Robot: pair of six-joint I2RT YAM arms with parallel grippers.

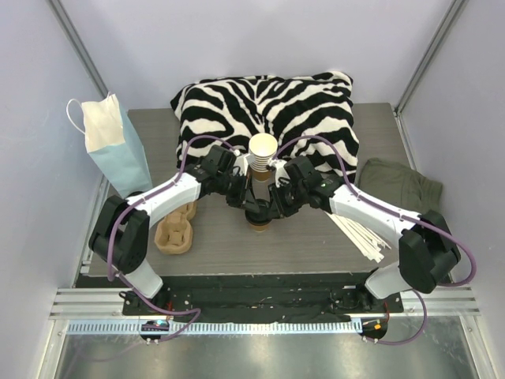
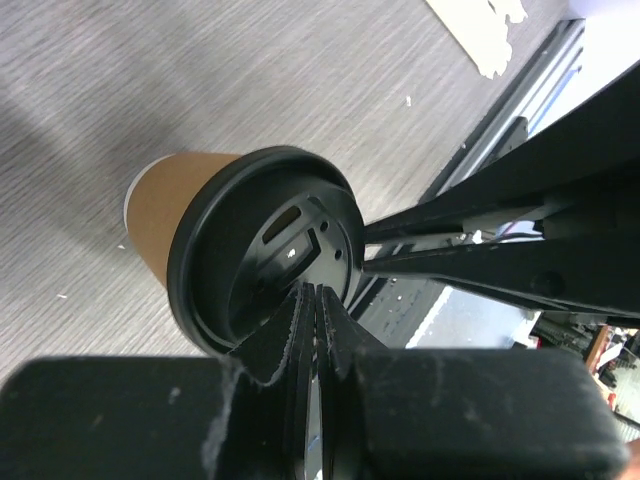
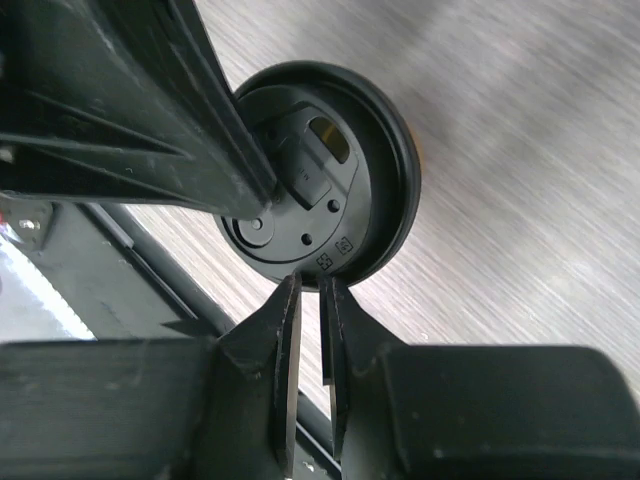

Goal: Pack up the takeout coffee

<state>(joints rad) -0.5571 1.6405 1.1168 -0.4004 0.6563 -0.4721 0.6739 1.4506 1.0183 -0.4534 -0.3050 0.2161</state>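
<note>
The takeout coffee (image 1: 259,224) stands upright on the grey table, a tan cup (image 2: 158,205) under a black lid (image 2: 255,245). Both grippers meet over it. My left gripper (image 2: 315,290) is shut, its tips resting on the lid's near edge with nothing between them. My right gripper (image 3: 310,280) hovers at the lid (image 3: 345,190) rim with a narrow gap between its fingers and nothing in that gap. In the top view the left gripper (image 1: 241,197) and right gripper (image 1: 278,201) hide most of the cup.
A stack of lidless paper cups (image 1: 263,154) rises just behind the grippers, before a zebra-striped cushion (image 1: 268,106). A light blue paper bag (image 1: 118,150) stands far left, a pulp cup carrier (image 1: 175,233) near left, white straws (image 1: 363,237) and a green cloth (image 1: 398,185) right.
</note>
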